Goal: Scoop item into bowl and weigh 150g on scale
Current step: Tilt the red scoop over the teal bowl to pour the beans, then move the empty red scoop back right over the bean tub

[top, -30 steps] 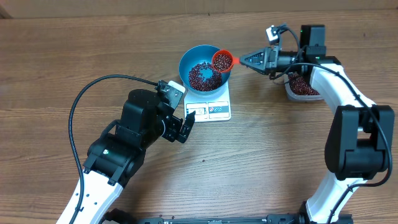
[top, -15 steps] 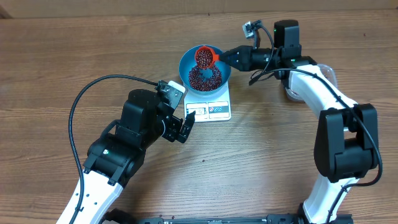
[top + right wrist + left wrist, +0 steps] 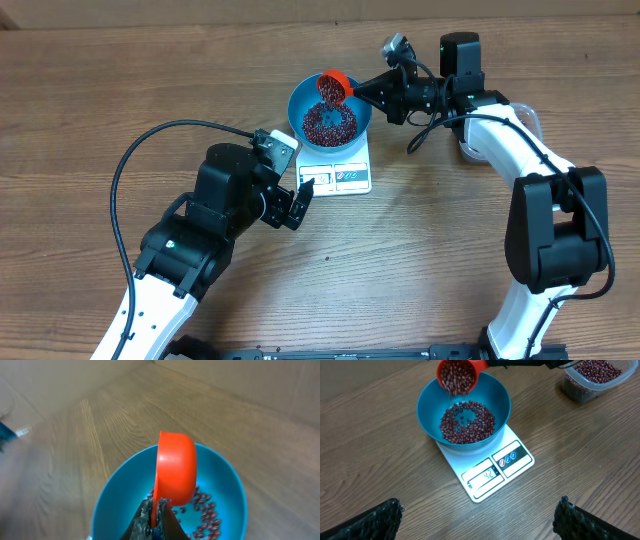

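The blue bowl [image 3: 300, 100] [image 3: 425, 415] [image 3: 110, 505] stands on the white scale [image 3: 350, 176] [image 3: 490, 477], with dark red beans [image 3: 330, 122] [image 3: 467, 422] [image 3: 205, 510] piled in it. My right gripper [image 3: 356, 92] [image 3: 156, 510] is shut on the handle of an orange scoop [image 3: 331, 84] [image 3: 457, 375] [image 3: 175, 472], which is tipped on its side over the bowl's far rim with beans spilling out. My left gripper [image 3: 298, 203] [image 3: 480, 522] stands open and empty over bare table just in front of the scale.
A clear plastic tub [image 3: 470, 150] [image 3: 592, 377] holding more beans stands to the right of the scale, mostly under the right arm. A black cable [image 3: 150, 140] loops over the table left of the left arm.
The right gripper has carried the scoop from the bowl's right rim to over the bowl and rolled it over, so that beans pour out. The left arm has stayed still.
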### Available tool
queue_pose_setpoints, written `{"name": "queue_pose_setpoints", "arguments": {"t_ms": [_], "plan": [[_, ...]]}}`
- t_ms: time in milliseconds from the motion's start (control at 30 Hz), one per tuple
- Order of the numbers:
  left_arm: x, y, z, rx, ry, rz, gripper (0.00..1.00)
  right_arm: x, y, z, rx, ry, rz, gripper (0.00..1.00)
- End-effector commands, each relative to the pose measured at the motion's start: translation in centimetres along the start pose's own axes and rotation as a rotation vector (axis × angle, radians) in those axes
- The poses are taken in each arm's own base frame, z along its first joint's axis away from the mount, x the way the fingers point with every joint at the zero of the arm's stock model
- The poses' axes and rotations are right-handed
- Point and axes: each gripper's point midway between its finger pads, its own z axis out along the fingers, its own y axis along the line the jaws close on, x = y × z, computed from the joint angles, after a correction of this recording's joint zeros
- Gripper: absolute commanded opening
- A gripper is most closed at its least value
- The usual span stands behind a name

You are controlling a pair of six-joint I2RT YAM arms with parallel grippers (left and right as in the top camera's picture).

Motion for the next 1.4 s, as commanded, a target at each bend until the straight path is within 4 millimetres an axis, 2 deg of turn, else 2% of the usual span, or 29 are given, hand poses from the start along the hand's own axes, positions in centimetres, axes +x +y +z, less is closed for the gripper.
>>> {"name": "queue_pose_setpoints", "arguments": {"t_ms": [0, 167, 333, 467, 567, 800, 900, 1100, 1133, 1267, 1367], "plan": [[-0.8, 0.0, -0.2, 0.004, -0.017, -0.010, 1.00, 0.3, -0.3, 0.1, 0.004, 0.001, -0.263, 0.04], [-0.8, 0.0, -0.2, 0.004, -0.017, -0.010, 0.99, 0.2, -0.4, 0.1, 0.004, 0.002, -0.527, 0.04], [-0.8, 0.0, -0.2, 0.004, -0.016, -0.010, 0.99, 0.1, -0.4, 0.1, 0.009, -0.002, -0.687, 0.04], [-0.8, 0.0, -0.2, 0.004, -0.017, -0.010, 0.99, -0.6, -1.4, 0.0, 0.064, 0.000, -0.731, 0.04], [-0.8, 0.0, -0.2, 0.004, -0.017, -0.010, 1.00, -1.6, -1.4, -0.2, 0.079, -0.020, -0.765, 0.04], [-0.8, 0.0, -0.2, 0.004, -0.017, -0.010, 1.00, -1.2, -0.9, -0.5, 0.063, 0.001, -0.716, 0.04], [-0.8, 0.0, -0.2, 0.004, -0.017, -0.010, 0.99, -1.9, 1.3, -2.1, 0.041, 0.038, -0.657, 0.04], [-0.8, 0.0, -0.2, 0.004, -0.017, -0.010, 1.00, -3.8, 3.3, -6.1, 0.165, 0.165, -0.612, 0.04], [-0.8, 0.0, -0.2, 0.004, -0.016, -0.010, 0.99, -5.0, 4.5, -7.4, 0.195, 0.161, -0.588, 0.04], [-0.8, 0.0, -0.2, 0.004, -0.016, -0.010, 1.00, -7.7, 6.7, -9.6, 0.236, 0.120, -0.581, 0.04], [-0.8, 0.0, -0.2, 0.004, -0.016, -0.010, 0.99, -8.3, 6.7, -11.1, 0.323, 0.143, -0.542, 0.04]]}}
